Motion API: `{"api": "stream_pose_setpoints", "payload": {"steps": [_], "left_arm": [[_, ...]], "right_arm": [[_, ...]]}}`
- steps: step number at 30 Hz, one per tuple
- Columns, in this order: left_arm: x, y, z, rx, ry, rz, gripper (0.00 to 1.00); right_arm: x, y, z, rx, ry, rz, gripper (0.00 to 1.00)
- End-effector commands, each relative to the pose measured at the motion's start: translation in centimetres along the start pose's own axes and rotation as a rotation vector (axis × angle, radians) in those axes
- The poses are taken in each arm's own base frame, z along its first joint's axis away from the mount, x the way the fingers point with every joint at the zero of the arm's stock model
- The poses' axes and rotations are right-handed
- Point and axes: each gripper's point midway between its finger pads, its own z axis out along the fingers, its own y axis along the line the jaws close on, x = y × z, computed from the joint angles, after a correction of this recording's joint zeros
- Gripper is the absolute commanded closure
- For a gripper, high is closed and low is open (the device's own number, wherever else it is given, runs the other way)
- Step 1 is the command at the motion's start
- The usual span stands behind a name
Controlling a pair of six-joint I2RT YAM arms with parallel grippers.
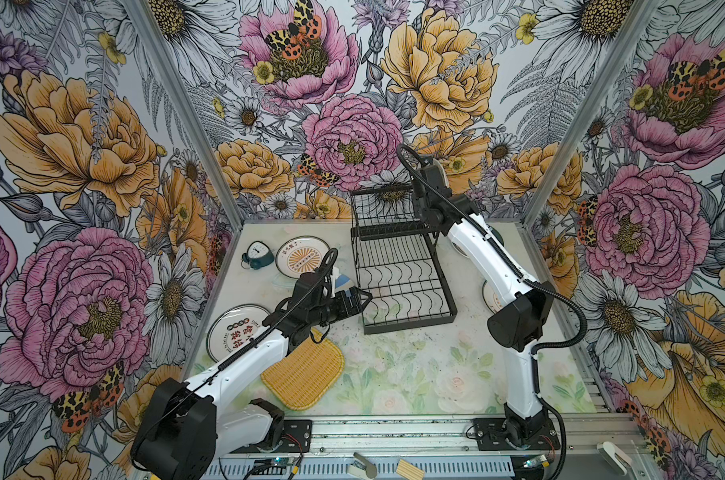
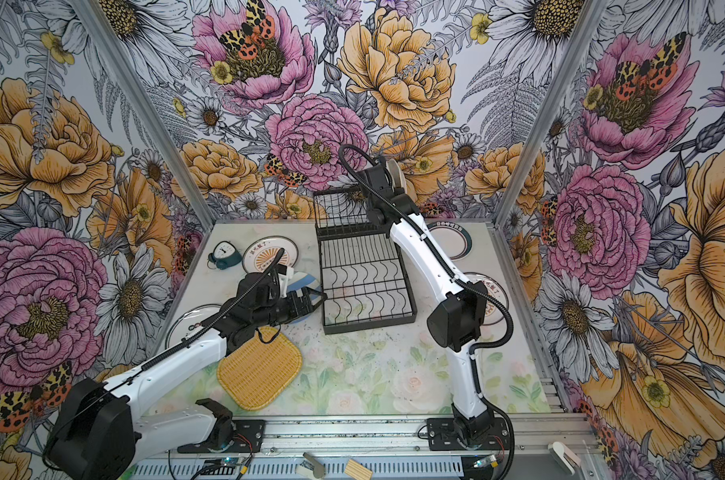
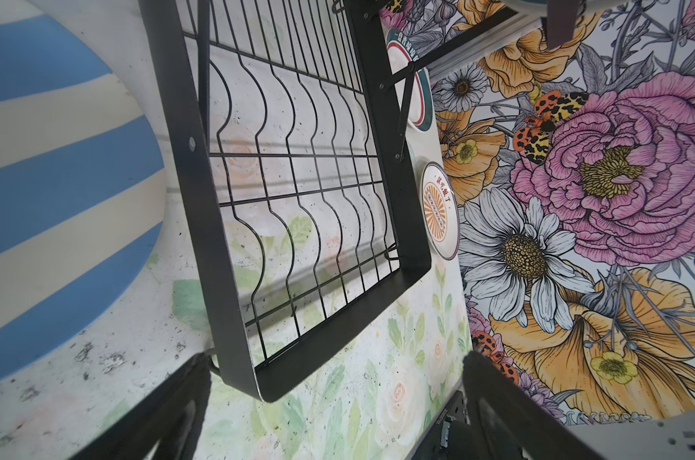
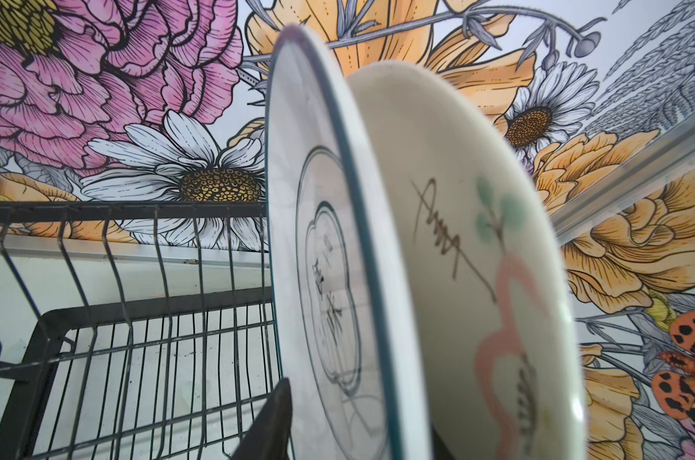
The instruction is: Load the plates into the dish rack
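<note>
The black wire dish rack (image 1: 410, 326) stands at mid table. At its upper shelf my right gripper (image 4: 357, 430) straddles an upright teal-rimmed plate (image 4: 318, 239), one finger (image 4: 274, 418) against its back. A cream flowered plate (image 4: 477, 259) stands upright beside it. Whether the jaws still press on the plate is hidden. My left gripper (image 1: 362, 297) is open and empty by the rack's front left corner (image 3: 270, 382), over a blue-and-white striped plate (image 3: 59, 191). Flat on the table lie a sunburst plate (image 1: 302, 257), a lettered plate (image 1: 236, 332) and a yellow woven mat (image 1: 304, 374).
A teal alarm clock (image 1: 257, 253) sits at the back left beside the sunburst plate. Right of the rack lie a teal-ringed plate (image 2: 452, 243) and another plate (image 2: 493, 305) partly behind the right arm. Flowered walls close in three sides.
</note>
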Motion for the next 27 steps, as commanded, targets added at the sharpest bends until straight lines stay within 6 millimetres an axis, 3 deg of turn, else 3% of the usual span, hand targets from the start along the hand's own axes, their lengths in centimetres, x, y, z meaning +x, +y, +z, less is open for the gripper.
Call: {"api": "stream_pose_setpoints", "payload": {"steps": [1, 13, 20, 27], "left_arm": [[-1.1, -1.0, -0.4, 0.031, -0.034, 0.032, 0.01], [-1.4, -0.7, -0.5, -0.013, -0.026, 0.036, 0.01], [-0.5, 2.2, -3.1, -0.173, -0.061, 0.012, 0.01], [0.4, 6.4, -6.9, -0.428, -0.090, -0.019, 0.01]], "right_arm": [[-2.3, -2.2, -3.4, 0.003, -0.066, 0.046, 0.55], [-0.7, -2.5, -8.6, -0.089, -0.067, 0.078, 0.35], [2.0, -1.9, -12.3, -0.209, -0.034, 0.163, 0.31], [7.0, -1.0, -14.5, -0.328, 0.061, 0.225, 0.29]]}}
